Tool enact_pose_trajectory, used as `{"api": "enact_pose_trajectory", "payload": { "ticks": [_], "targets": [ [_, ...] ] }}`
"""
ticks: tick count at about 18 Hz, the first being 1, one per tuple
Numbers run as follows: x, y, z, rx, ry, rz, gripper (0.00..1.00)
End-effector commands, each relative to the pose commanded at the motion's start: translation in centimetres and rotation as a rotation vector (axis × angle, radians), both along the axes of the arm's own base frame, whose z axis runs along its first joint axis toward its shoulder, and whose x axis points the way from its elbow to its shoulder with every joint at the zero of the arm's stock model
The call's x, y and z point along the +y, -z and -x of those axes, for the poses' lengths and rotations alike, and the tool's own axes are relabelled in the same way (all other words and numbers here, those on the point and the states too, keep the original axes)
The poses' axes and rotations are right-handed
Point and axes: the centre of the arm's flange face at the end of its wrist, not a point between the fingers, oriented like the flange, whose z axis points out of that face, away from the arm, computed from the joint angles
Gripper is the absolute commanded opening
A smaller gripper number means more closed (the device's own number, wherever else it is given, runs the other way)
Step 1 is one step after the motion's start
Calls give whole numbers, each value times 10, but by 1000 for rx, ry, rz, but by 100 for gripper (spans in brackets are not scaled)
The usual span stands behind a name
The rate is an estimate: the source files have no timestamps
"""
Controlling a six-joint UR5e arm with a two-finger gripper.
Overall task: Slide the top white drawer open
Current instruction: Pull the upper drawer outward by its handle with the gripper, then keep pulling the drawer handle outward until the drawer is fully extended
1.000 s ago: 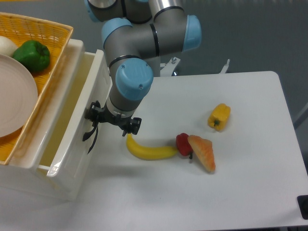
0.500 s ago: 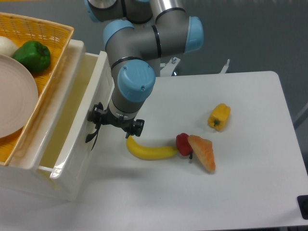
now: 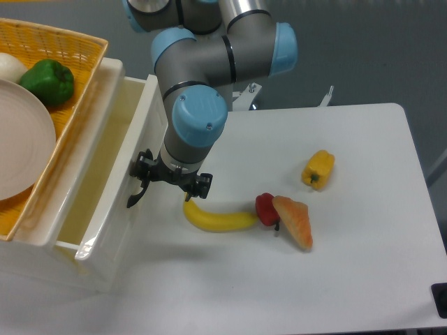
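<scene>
Left half of frame: the top white drawer [image 3: 105,174] stands pulled out from its cabinet, interior open to view, pale yellowish inside. Its front panel runs diagonally from upper centre-left down to lower left. The curved black handle [image 3: 137,192] sits on that front face.

My end effector [image 3: 150,183] is at the handle, left of frame centre, under my blue wrist cap [image 3: 199,120]. Black fingers reach in at the handle from the right; they are spread wide open, not closed around it, though my wrist hides much of them.

Upper left corner: yellow woven basket [image 3: 70,63] resting over the cabinet top, holding a green pepper [image 3: 46,82] and a white plate [image 3: 21,150].

On the white bench [image 3: 363,265], right of the drawer: a banana [image 3: 218,218] just below my end effector, a red pepper [image 3: 265,209] touching its right end, an orange wedge-shaped item [image 3: 295,222] against the red pepper. A yellow pepper [image 3: 318,169] lies well apart, toward the right.
</scene>
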Motion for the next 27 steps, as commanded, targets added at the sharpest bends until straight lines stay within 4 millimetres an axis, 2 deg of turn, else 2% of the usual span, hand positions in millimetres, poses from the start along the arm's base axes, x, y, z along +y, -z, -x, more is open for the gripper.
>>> {"api": "enact_pose_trajectory", "payload": {
  "ticks": [9,27],
  "targets": [
    [0,-3,7,14,15,-10,100],
    [-16,2,45,40,15,2,100]
  ]
}}
